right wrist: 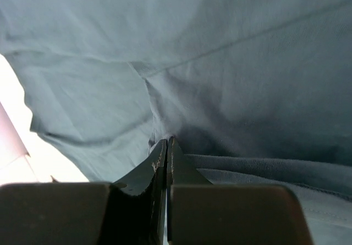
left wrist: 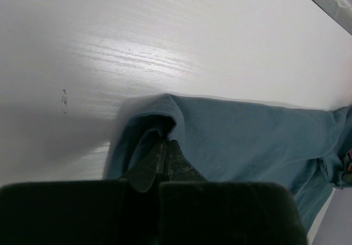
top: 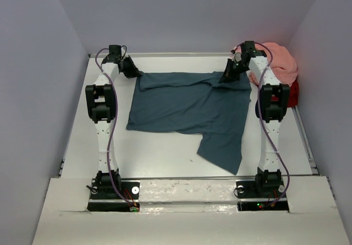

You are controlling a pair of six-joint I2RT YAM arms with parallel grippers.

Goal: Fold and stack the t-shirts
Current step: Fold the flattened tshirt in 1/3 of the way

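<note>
The dark teal-blue t-shirt (top: 187, 110) lies spread on the white table (top: 159, 157), with one part trailing toward the near right. My left gripper (top: 135, 71) is at its far left corner, jaws shut on a raised fold of the teal cloth (left wrist: 231, 140). My right gripper (top: 226, 77) is at the shirt's far right edge, jaws shut on puckered teal fabric (right wrist: 231, 80). The left gripper (left wrist: 166, 143) and the right gripper (right wrist: 166, 140) show no gap between their tips. The salmon pink t-shirt (top: 278, 60) is heaped at the back right, on top of the red t-shirt (top: 292, 93).
Grey walls close in the table on the left, back and right. A metal rail (top: 305, 137) runs along the table's right edge. The heap of pink and red cloth lies just right of my right arm (top: 269, 107). Both arm bases stand at the near edge.
</note>
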